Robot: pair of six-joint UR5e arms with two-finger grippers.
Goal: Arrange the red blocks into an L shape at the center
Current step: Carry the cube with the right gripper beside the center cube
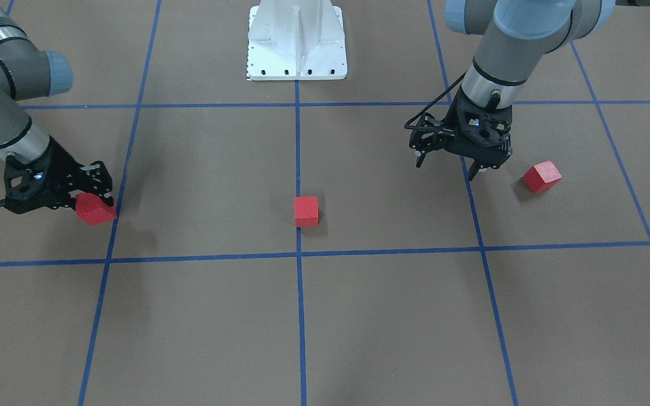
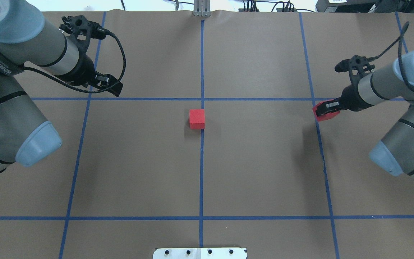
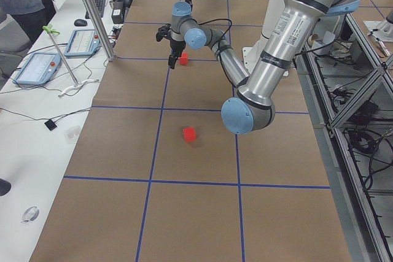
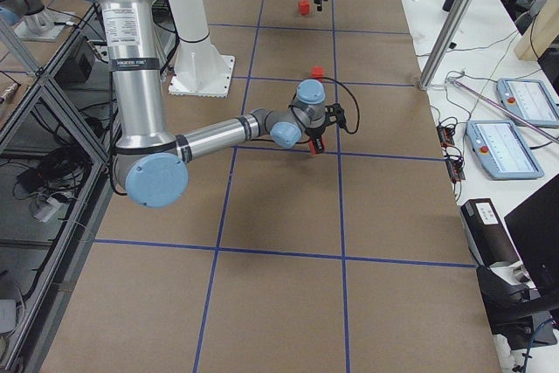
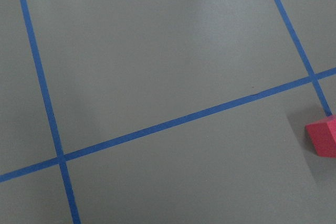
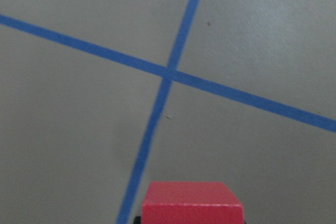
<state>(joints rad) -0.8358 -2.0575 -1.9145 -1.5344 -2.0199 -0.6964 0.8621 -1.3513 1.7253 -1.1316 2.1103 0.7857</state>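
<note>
**Right gripper (image 1: pixel 83 198), clamped on one red block: hazards ahead**

Item 1, right gripper. Closed on the held block (image 1: pixel 98 213), out by the side tape line (image 1: pixel 112 237) and well apart from the centre (image 1: pixel 298 183). The block sits square in the grip and appears clear of the floor (image 1: pixel 201 186). Hazard: set down crooked, it would meet its neighbour corner-first and leave a gap instead of a flush face.

Item 2, left gripper (image 1: pixel 446 164). Spread wide and holding nothing, high above the table and well off to one side of the loose block (image 1: pixel 542 176) without touching it. That block lies turned against the tape lines. Hazard: a grip across its corners rather than its flat faces would spin it or squirt it away. The wrist likely needs turning first.

Item 3, middle block (image 1: pixel 306 211). Rests on the middle tape line (image 1: pixel 301 316), square to it and alone. Hazard: an arriving block or finger shoves it off the line, since nothing pins it.

Item 4, both grippers. Each must come to the same small patch. Hazard: fouling one another if they arrive together. Taking turns seems safer.

Item 5, the shape. Hazard: three in a straight row, should the last block land in line rather than round the corner.
</note>
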